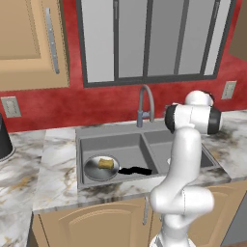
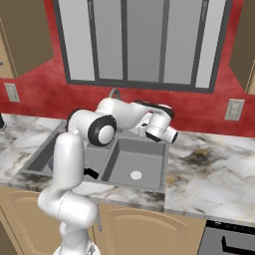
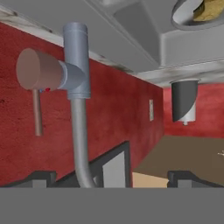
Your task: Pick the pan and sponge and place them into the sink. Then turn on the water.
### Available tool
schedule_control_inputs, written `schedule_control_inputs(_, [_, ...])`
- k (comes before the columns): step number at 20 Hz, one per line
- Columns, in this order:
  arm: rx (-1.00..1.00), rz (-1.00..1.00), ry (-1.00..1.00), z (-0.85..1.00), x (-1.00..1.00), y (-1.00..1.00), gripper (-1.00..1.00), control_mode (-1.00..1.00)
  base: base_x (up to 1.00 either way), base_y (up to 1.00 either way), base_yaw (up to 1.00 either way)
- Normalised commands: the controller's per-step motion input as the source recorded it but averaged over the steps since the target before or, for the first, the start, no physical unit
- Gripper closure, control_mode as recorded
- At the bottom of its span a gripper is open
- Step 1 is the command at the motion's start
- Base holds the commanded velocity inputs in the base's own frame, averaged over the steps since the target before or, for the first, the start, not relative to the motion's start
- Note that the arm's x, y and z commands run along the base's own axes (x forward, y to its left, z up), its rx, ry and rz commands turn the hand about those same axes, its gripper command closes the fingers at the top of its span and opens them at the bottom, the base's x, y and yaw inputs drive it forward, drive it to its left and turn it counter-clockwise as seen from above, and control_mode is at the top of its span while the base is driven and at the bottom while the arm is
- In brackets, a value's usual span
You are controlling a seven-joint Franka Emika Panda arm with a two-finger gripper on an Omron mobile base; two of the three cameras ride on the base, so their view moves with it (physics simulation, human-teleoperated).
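The silver pan lies in the left basin of the grey sink, its black handle pointing right. The yellow-tan sponge rests inside the pan. In the hand view, which is rolled upside down, the pan and sponge sit at the top right. My gripper is open, with nothing between its fingers, and faces the faucet and its brown lever from close by. The wrist hangs over the sink's back rim. No water is in view.
Marble counter runs on both sides of the sink. The right basin holds just its white drain. A dark round container stands at the far left. A red wall and a window rise behind the faucet.
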Motion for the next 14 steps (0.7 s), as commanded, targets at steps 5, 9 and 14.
schedule_control_inputs(5, [0.0,-0.06,0.0,-0.05,0.1,0.11,-1.0,-1.0,0.0,0.0,0.0])
schedule_control_inputs(9, [0.0,-0.09,0.0,-0.01,0.14,0.26,-1.0,-1.0,0.0,0.0,0.0])
schedule_control_inputs(14, [0.0,-0.12,0.0,0.0,0.11,0.18,-1.0,-1.0,0.0,0.0,0.0])
